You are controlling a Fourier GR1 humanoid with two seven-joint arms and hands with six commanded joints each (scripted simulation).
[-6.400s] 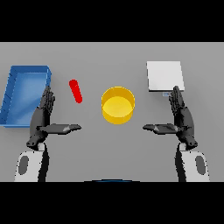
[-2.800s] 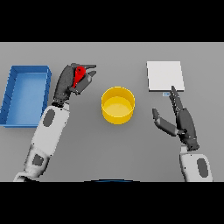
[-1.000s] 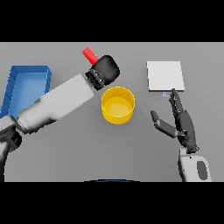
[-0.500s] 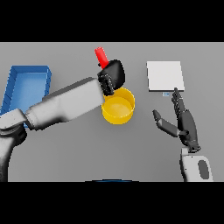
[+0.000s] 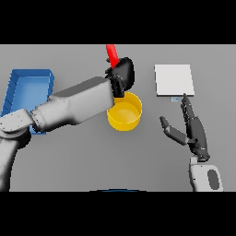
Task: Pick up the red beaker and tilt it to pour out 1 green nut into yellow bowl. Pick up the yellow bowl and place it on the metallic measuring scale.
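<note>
Grey table (image 5: 83, 156) fills my view. Red beaker (image 5: 111, 55) clamped in my left hand (image 5: 122, 74), fingers curled round it, only upper part showing, raised at 12 o'clock of yellow bowl (image 5: 124, 111). Bowl's left rim hidden behind my forearm; contents unclear. Scale (image 5: 174, 79) at 2 o'clock. Right hand (image 5: 193, 131) idle at 3 o'clock, fingers straight, spread. Blue bin (image 5: 28, 90) at 9 o'clock, part covered.

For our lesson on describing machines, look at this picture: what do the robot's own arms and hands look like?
Both arms are built of smooth, rounded grey and white shells. The left arm appears as a thick light grey forearm. Each ends in a dark, almost black hand: the left hand looks bulky, the right hand has slender fingers and a thumb above a white wrist piece.
</note>
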